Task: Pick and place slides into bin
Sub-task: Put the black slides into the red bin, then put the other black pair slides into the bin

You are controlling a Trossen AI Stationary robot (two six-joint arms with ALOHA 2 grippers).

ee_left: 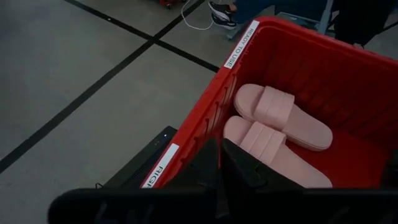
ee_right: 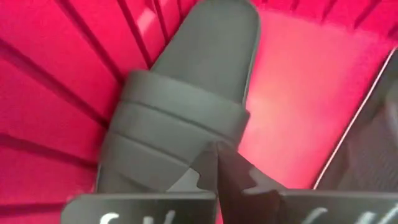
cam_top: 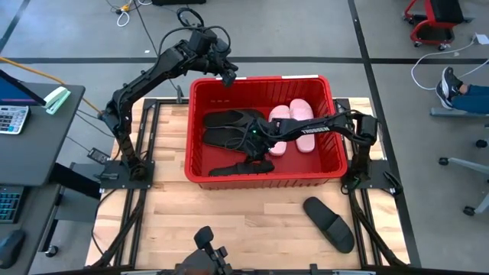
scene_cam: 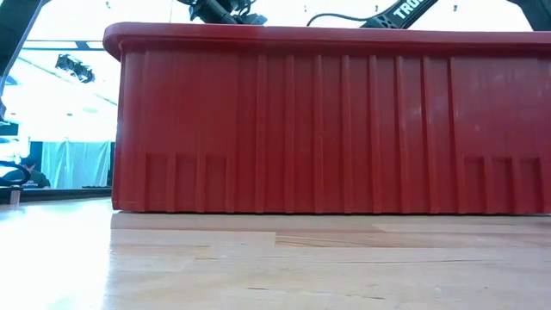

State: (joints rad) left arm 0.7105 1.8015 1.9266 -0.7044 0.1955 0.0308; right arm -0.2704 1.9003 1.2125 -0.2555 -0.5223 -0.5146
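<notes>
Right claw (ee_right: 216,163) pinched shut on black slide (ee_right: 186,106) inside bin (cam_top: 263,179), low view showing only bin wall, left claw (cam_top: 227,76) at bin rim, grip indiscernible.

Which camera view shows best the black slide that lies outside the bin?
The high view: the black slide lies whole on the table, in front of the red bin, toward the right arm's side. The low view shows only the bin wall; neither wrist view shows this slide.

Grey concrete floor (cam_top: 69,30) crossed by dark tape lines (cam_top: 367,53) surrounds the wooden table (cam_top: 252,221). A dark desk (cam_top: 30,145) holds a calculator (cam_top: 11,118). A red chair base (cam_top: 429,21) stands beyond.
</notes>
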